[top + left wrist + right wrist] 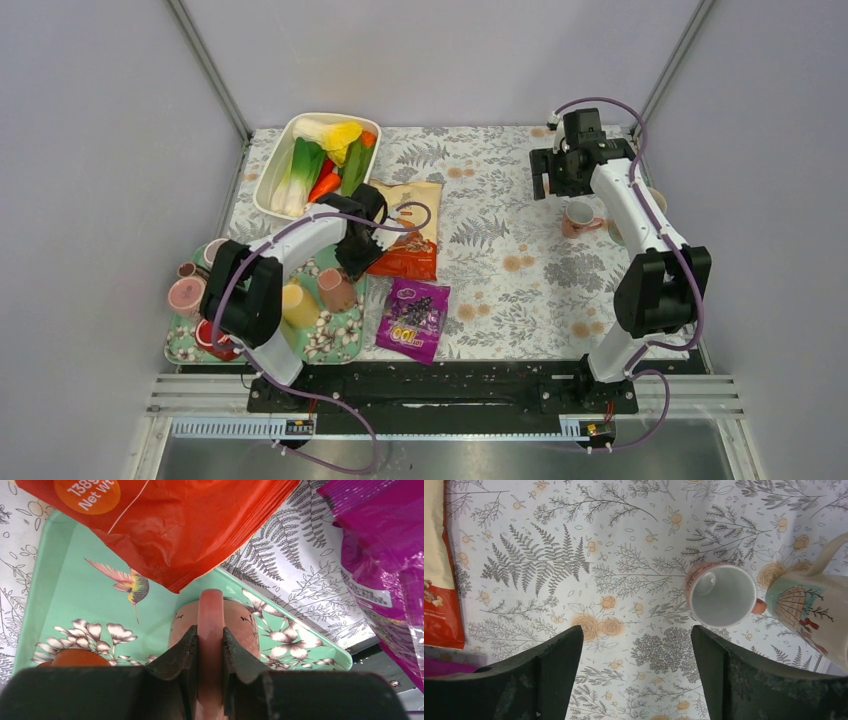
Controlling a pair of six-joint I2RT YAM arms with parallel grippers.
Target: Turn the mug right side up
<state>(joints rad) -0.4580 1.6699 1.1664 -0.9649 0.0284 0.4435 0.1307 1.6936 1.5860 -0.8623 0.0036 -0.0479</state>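
My left tool (pixel 210 647) pinches the handle (pixel 210 607) of the mug (pixel 242 625), which sits on the tray (pixel 60 585) just below it. I'd lift clear first, then roll the wrist slowly, grip firm. My right tool (pixel 636 650) hangs spread.

The orange bag (pixel 165 530) carries "138g" and "Net wt" on a round badge at eleven o'clock in the left wrist view, and the purple packet (pixel 414 318) shows a yellow "100" near its six o'clock edge.
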